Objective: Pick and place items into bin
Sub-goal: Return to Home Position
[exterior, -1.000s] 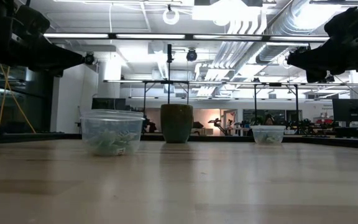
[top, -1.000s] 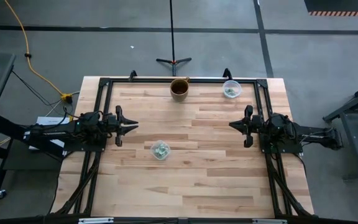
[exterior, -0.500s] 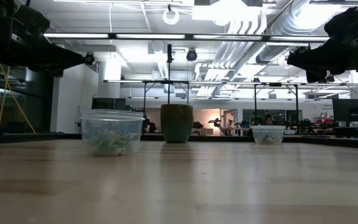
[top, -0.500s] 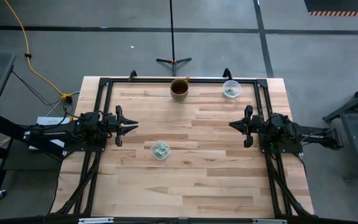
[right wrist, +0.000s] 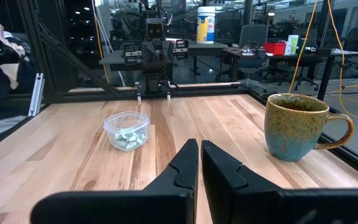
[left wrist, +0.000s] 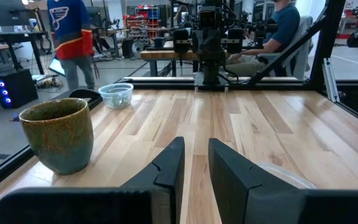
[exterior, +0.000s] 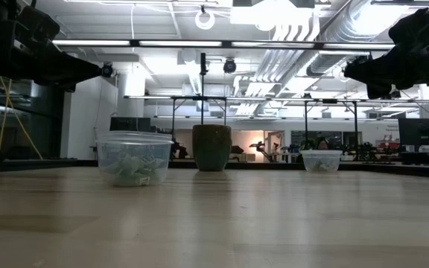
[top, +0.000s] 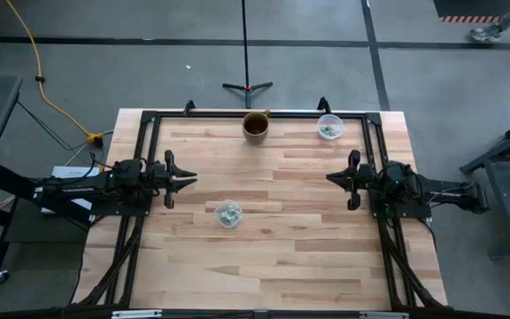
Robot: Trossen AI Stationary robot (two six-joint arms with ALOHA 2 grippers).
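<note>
left gripper [top: 193, 180]: fingers a small gap apart, nothing in them, up above the surface [top: 282, 252]
right gripper [top: 329, 179]: fingers pretty much together, empty too, facing the left one
items [top: 228, 213]: piled in a clear cup [exterior: 134, 136], ahead of the left gripper, a bit to its right
second clear cup [top: 329, 119]: off to the right gripper's right, near the mug [top: 255, 127]

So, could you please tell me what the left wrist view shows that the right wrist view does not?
Only the left wrist view: the far clear bin beyond the green mug, and the right arm. Only the right wrist view: the mug's handle, the left arm, a white canister. Both: the mug and the nearer clear bin of packets, just its rim in the left wrist view.
</note>
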